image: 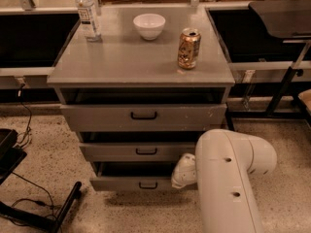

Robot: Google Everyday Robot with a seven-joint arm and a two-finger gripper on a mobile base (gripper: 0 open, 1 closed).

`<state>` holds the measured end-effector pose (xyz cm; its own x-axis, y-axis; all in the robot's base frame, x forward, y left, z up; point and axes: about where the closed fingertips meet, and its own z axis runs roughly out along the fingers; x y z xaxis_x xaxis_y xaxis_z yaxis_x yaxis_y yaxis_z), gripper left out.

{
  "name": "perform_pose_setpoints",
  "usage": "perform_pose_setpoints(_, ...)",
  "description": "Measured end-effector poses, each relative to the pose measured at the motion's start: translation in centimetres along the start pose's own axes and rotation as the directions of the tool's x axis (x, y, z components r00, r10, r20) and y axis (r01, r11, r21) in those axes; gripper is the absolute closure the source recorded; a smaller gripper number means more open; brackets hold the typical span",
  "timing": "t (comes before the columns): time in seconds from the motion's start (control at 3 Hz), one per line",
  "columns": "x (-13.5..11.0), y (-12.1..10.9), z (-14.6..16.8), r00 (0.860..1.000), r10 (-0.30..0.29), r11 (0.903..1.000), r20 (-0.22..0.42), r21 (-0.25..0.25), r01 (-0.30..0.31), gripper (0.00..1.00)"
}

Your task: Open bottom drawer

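The grey cabinet [141, 62] has three drawer fronts. The bottom drawer [121, 183], the lowest one with a small black bar handle [147, 185], stands out from the cabinet with a dark gap above it. My gripper [181, 174] is at the right end of this drawer front, at the end of the big white arm [228, 178]. The arm's wrist covers much of it. The middle drawer [138, 151] and the top drawer [143, 115] sit above it.
On the cabinet top stand a water bottle [88, 14], a white bowl [149, 25] and a gold can [188, 48]. Dark shelves flank the cabinet. A black stand and cables [39, 208] lie on the floor at the left.
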<state>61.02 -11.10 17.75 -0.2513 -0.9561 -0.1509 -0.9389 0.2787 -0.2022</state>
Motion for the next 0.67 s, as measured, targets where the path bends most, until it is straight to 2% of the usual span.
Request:
perform_pose_setpoints(0.33, -0.1, -0.11, -0.69, 1.0, 0.0, 1.0, 0.0, -0.001, 0.0, 0.95)
perform_pose_setpoints(0.67, 0.1, 0.17, -1.03, 1.0, -0.003, 1.0, -0.006, -0.008, 0.003, 1.0)
